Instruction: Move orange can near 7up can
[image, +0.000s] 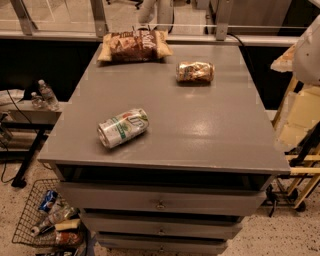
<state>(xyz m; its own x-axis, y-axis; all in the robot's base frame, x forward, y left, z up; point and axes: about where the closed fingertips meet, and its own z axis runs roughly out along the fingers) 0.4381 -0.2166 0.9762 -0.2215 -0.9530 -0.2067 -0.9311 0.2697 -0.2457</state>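
Orange can (195, 72) lies toppled, well behind and right of the 7up can (123, 128), so the move seems unstarted. Gripper cannot be made out clearly; its grasp cannot be told.

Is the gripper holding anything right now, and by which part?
Nothing is seen held. The gripper cannot be made out clearly, so its grasp cannot be told. The orange can and the 7up can lie on their sides, apart, on the grey cabinet top, with nothing touching either.
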